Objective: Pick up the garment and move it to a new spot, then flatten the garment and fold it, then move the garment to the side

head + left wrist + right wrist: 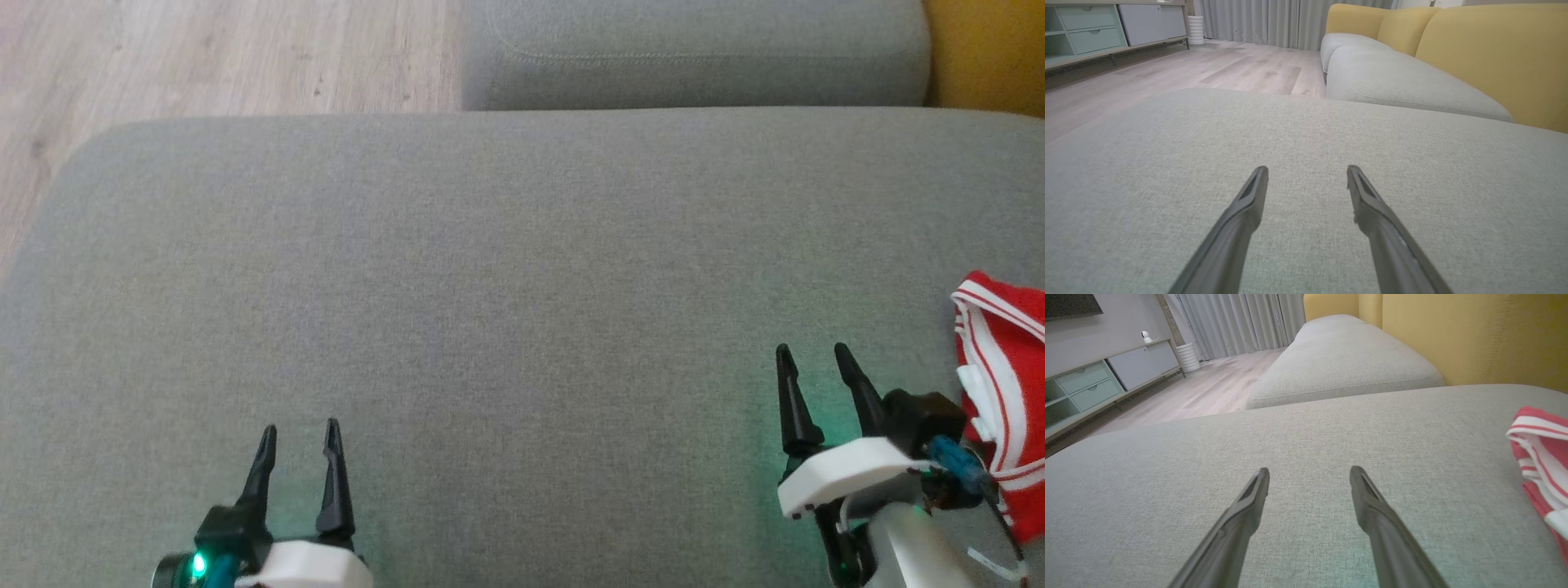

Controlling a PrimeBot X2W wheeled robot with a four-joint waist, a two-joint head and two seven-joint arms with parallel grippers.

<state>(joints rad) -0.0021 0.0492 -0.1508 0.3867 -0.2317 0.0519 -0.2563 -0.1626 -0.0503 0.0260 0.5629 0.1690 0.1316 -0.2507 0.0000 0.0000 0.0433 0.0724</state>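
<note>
A red garment with white stripes (1006,384) lies bunched at the right edge of the grey sofa cushion (490,286); in the right wrist view the garment (1541,457) sits at the far right. My right gripper (812,351) is open just left of the garment, not touching it, its fingers (1249,506) spread over bare cushion. My left gripper (299,426) is open at the lower left with nothing between its fingers (1251,200), far from the garment.
A second grey cushion (694,53) lies beyond the first one, with a yellow backrest (988,53) at the far right. Wooden floor (204,57) borders the cushion on the left and far side. A low cabinet (1094,32) stands across the room.
</note>
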